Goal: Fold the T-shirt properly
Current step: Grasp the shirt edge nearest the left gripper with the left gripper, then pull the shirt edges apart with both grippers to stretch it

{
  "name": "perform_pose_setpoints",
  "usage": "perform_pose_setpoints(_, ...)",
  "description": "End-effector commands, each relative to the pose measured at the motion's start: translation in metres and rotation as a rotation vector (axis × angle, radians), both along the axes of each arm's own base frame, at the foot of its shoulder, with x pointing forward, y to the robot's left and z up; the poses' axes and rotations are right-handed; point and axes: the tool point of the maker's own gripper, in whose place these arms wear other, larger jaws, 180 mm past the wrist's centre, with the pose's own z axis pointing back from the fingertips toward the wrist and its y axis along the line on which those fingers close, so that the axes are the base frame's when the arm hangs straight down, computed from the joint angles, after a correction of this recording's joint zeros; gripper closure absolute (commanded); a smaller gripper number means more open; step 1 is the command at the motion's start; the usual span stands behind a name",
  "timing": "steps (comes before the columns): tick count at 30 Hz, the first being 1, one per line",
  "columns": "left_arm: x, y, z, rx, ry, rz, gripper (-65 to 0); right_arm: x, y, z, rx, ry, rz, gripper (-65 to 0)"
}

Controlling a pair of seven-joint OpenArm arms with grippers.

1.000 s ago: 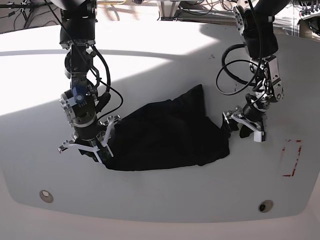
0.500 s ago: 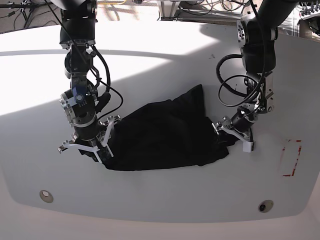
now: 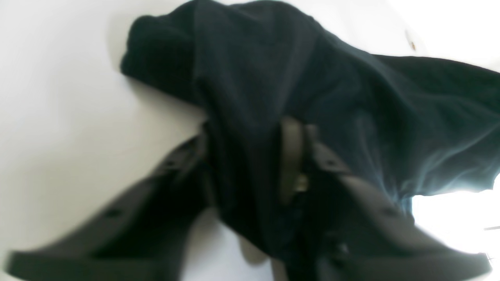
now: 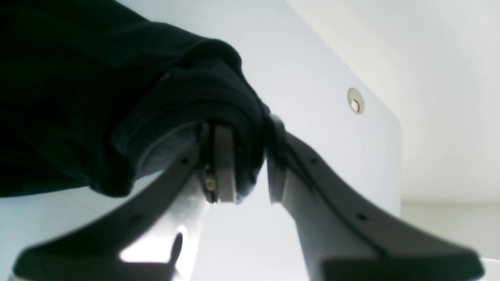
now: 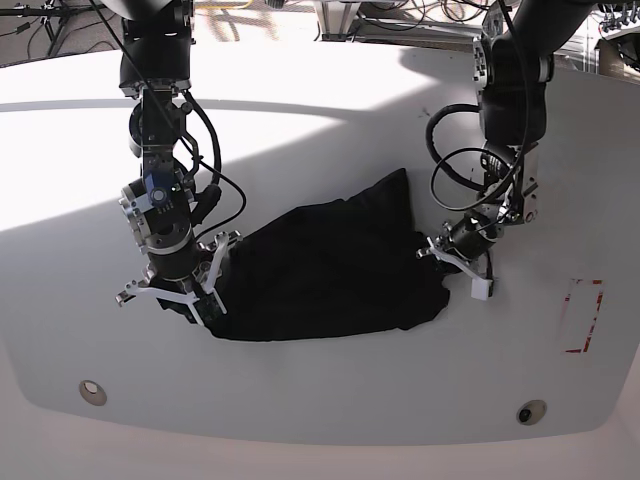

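The black T-shirt point(image 5: 330, 270) lies crumpled in a heap mid-table. My right gripper point(image 5: 192, 300), on the left in the base view, is shut on the shirt's left edge, well above the table. In the right wrist view a thick roll of cloth point(image 4: 218, 97) is pinched between its fingers point(image 4: 223, 156). My left gripper point(image 5: 452, 262) is at the shirt's right edge. In the left wrist view a fold of cloth point(image 3: 246, 164) fills the gap between its fingers point(image 3: 291, 156), and the jaws are closed in on it.
The white table point(image 5: 330, 390) has a round grommet at the front left point(image 5: 92, 391) and one at the front right point(image 5: 531, 412). A red tape rectangle point(image 5: 583, 316) marks the table at the right. Cables hang by both arms.
My left gripper has moved left from beside the shirt onto its right edge and taken cloth between its fingers. The shirt's right corner has shifted slightly left. The right arm has not moved.
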Motion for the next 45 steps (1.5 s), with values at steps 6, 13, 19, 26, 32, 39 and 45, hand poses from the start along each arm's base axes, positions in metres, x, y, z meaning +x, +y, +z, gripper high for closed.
perform_pose_setpoints(6,0.018,0.001,0.028,0.001,-0.083,-0.009,-2.1,-0.002,0.006,0.005,0.026,-0.029,0.006,-24.1)
perform_pose_setpoints(13,0.018,0.017,0.039,0.05,-0.118,-0.011,0.0,-0.012,0.012,-0.012,0.088,0.014,-0.021,-43.8)
perform_pose_setpoints(19,0.01,0.031,0.048,0.099,-0.159,-0.015,0.0,-0.027,0.019,-0.034,0.116,0.071,-0.026,-43.8)
perform_pose_setpoints(26,0.005,0.046,0.055,0.149,-0.178,0.008,0.0,-0.042,0.013,-0.047,0.28,0.105,-0.069,-43.8)
perform_pose_setpoints(32,0.003,0.052,0.057,0.167,-0.183,0.009,0.0,-0.038,0.0,-0.046,0.348,0.103,-0.084,-43.8)
perform_pose_setpoints(39,0.002,0.061,0.058,0.185,-0.182,0.012,0.0,-0.025,-0.007,-0.04,0.338,0.089,-0.083,-43.8)
perform_pose_setpoints(45,-0.002,0.061,0.053,0.185,-0.171,0.011,0.0,-0.021,-0.004,-0.036,0.344,0.078,-0.078,-43.8)
